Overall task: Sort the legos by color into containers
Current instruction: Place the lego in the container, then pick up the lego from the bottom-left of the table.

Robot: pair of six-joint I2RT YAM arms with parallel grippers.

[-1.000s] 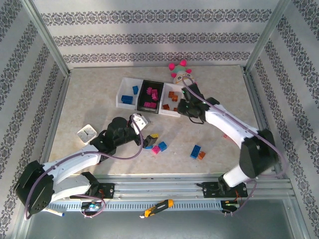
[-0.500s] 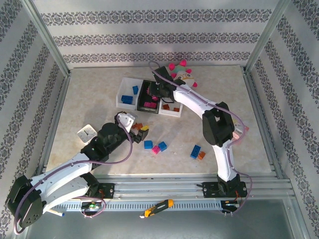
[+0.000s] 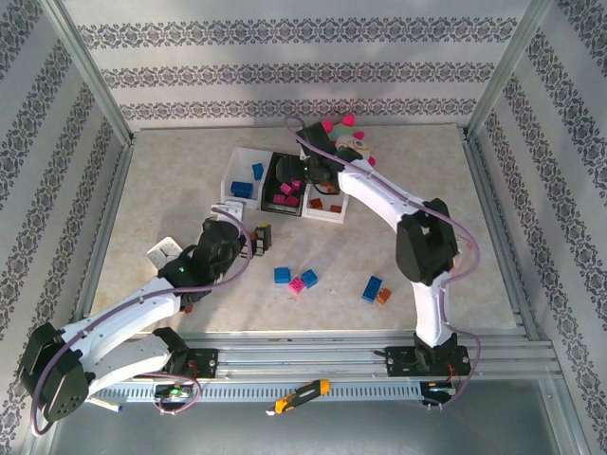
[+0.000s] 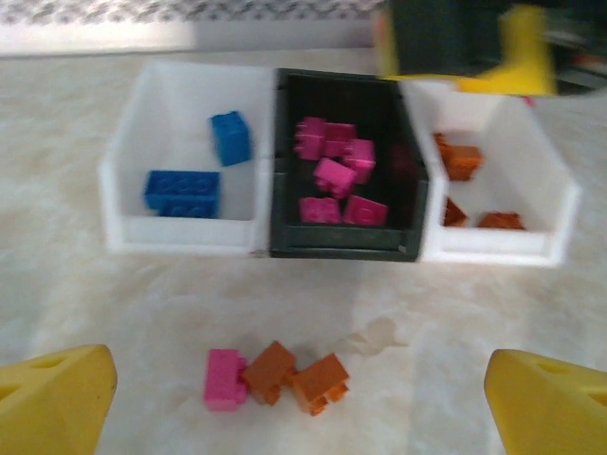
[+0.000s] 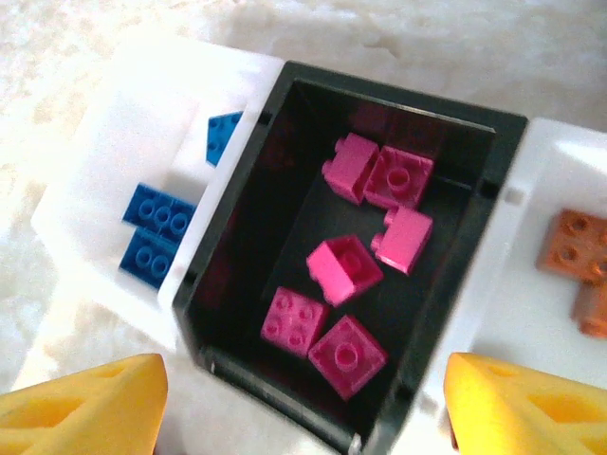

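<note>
The containers stand in a row: a white bin [image 3: 239, 171] with blue legos [image 4: 182, 191], a black bin [image 3: 273, 180] with several pink legos [image 5: 343, 269], and a white bin [image 3: 327, 210] with orange legos [image 4: 460, 159]. My right gripper [image 3: 305, 176] hovers over the black bin [image 5: 226, 256], open [image 5: 308, 408], with nothing between its fingers. My left gripper [image 3: 256, 237] is open [image 4: 303, 408] high over the table, short of a pink brick [image 4: 224, 379] and two orange bricks [image 4: 294, 376] lying together in front of the black bin [image 4: 341, 245].
Loose bricks lie on the table's near middle: blue [image 3: 282, 275], pink [image 3: 297, 283], blue [image 3: 309, 278], and to the right blue [image 3: 371, 287] beside orange [image 3: 383, 296]. A plush toy [image 3: 346, 135] sits behind the bins. A flat, square white clock-like object stands left of my left arm.
My right arm swung from the right white bin to over the black bin and its jaws opened. My left gripper pulled back leftward, away from the loose bricks.
</note>
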